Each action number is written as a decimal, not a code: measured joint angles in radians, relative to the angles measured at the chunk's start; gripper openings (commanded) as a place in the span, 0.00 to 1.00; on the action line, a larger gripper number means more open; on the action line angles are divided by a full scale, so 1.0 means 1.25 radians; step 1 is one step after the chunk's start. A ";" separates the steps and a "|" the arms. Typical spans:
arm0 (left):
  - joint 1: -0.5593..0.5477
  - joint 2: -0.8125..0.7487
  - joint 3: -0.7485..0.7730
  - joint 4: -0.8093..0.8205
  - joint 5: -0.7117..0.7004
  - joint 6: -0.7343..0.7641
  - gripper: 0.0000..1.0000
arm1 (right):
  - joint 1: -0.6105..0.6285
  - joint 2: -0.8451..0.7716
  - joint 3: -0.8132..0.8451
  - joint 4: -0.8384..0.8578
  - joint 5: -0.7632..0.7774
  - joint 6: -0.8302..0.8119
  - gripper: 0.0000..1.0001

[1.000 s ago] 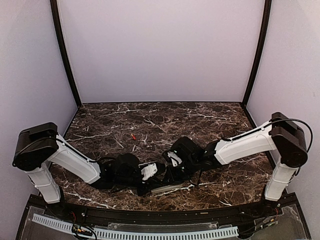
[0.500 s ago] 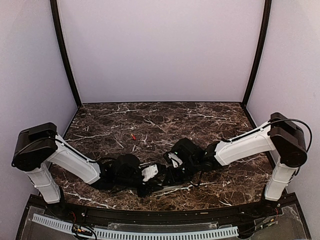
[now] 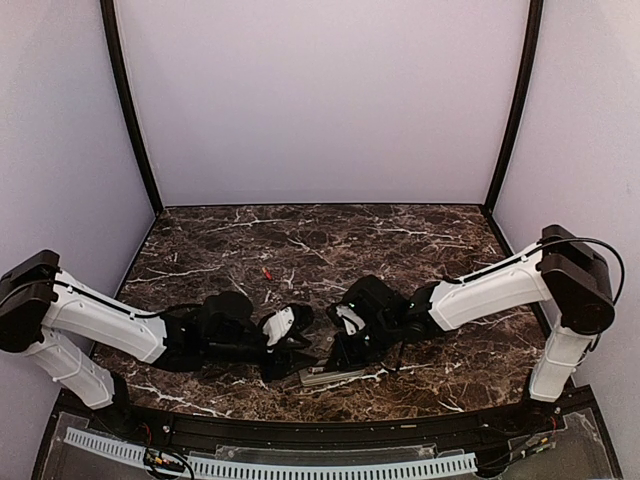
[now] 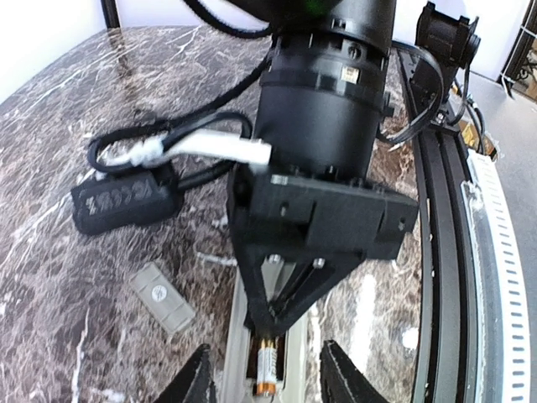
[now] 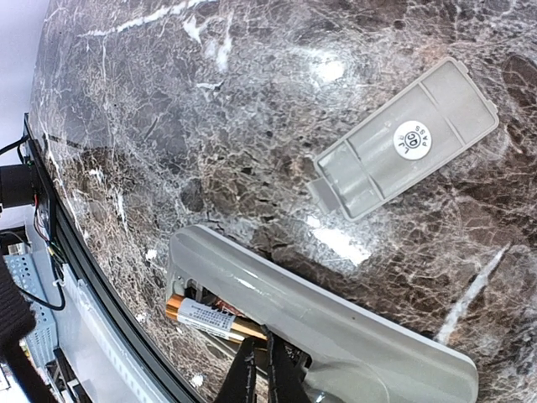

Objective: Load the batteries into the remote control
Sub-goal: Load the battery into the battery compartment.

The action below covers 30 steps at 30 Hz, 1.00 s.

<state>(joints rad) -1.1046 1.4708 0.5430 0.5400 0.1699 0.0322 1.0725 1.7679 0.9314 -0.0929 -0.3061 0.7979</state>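
The remote control [image 5: 352, 323] lies back up on the marble near the front edge, its battery bay open; it also shows in the top view [image 3: 338, 375]. A gold and white battery [image 5: 205, 317] lies in the bay and shows in the left wrist view [image 4: 268, 369]. My right gripper [image 5: 262, 378] is shut, and its tips press on that battery's inner end [image 3: 335, 358]. My left gripper [image 4: 270, 382] is open, with its fingers above the remote, not touching it [image 3: 298, 350]. A red battery [image 3: 266, 272] lies loose farther back.
The flat grey cover piece [image 5: 403, 138] lies inside up beside the remote, also seen in the left wrist view [image 4: 164, 298]. A black camera with a cable is mounted on the right arm. The table's black front rail [image 4: 440, 252] is close by.
My left arm has swung back to the left and up, drawing its gripper a little away from the remote. The right gripper stays on the battery in the bay.
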 measured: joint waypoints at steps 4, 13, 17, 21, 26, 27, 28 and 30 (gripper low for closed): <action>0.001 -0.013 -0.010 -0.070 -0.012 -0.012 0.27 | 0.000 -0.003 0.013 -0.019 0.003 -0.013 0.06; 0.001 0.010 -0.020 -0.130 -0.026 -0.017 0.10 | 0.000 -0.010 0.031 -0.035 0.011 -0.031 0.06; 0.001 0.038 -0.018 -0.132 -0.023 -0.016 0.08 | -0.001 -0.019 0.031 -0.062 0.018 -0.033 0.07; 0.001 0.063 -0.009 -0.134 -0.015 -0.016 0.06 | -0.010 -0.071 0.030 -0.102 0.039 -0.034 0.07; 0.001 0.070 0.003 -0.134 -0.009 -0.014 0.05 | -0.040 -0.148 -0.007 -0.121 0.058 -0.032 0.10; 0.001 0.070 0.006 -0.134 -0.007 -0.013 0.05 | -0.046 -0.154 -0.018 -0.124 0.060 -0.030 0.12; 0.001 0.070 0.010 -0.134 -0.006 -0.013 0.05 | -0.052 -0.156 -0.028 -0.127 0.062 -0.030 0.13; 0.001 0.070 0.015 -0.134 -0.004 -0.013 0.05 | -0.062 -0.155 -0.049 -0.137 0.066 -0.029 0.16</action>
<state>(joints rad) -1.1030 1.5585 0.5621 0.3725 0.1650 0.0166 0.9955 1.5738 0.8696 -0.2642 -0.2234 0.7620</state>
